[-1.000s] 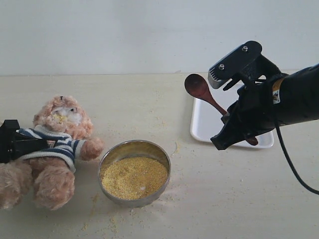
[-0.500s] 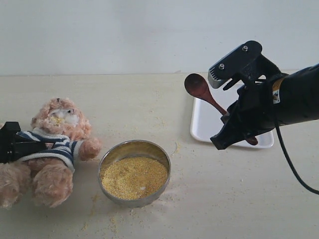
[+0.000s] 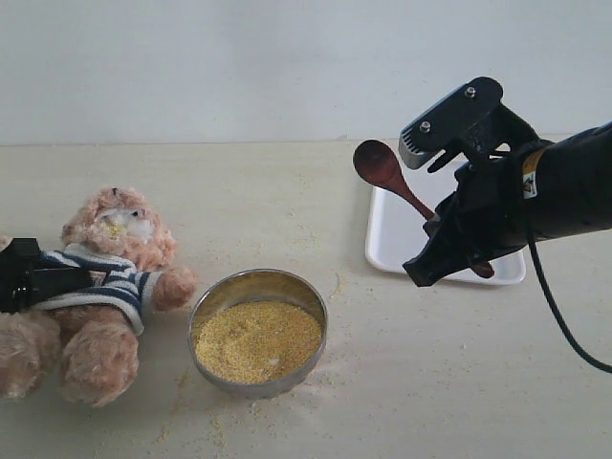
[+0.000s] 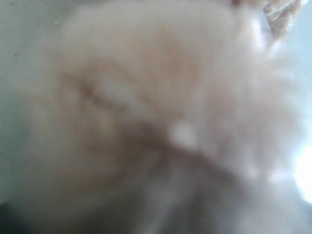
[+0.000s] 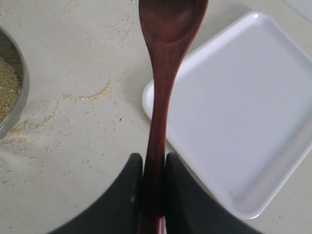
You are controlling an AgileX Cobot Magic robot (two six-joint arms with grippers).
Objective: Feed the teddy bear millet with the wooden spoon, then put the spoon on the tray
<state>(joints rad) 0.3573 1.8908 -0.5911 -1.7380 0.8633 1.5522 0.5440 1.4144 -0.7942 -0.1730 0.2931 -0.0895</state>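
The teddy bear (image 3: pixel 110 273) sits at the left with yellow grains on its white muzzle. My left gripper (image 3: pixel 21 277) is half open at its striped torso from the left edge. The left wrist view shows only blurred fur of the bear (image 4: pixel 146 97). The millet (image 3: pixel 256 339) fills the metal bowl (image 3: pixel 215 301) at centre front. My right gripper (image 3: pixel 438 228) is shut on the handle of the wooden spoon (image 3: pixel 381 168), held in the air over the left end of the tray (image 3: pixel 387 234). The spoon (image 5: pixel 163 73) has an empty bowl, and the right gripper (image 5: pixel 153 168) clamps its thin handle.
Loose grains are scattered on the table round the bowl (image 5: pixel 12 112) and between it and the tray (image 5: pixel 243 112). My right arm hides much of the tray in the exterior view. A pale wall stands behind the table.
The bear has shifted slightly left and down in my left gripper. The right arm and the spoon have not moved.
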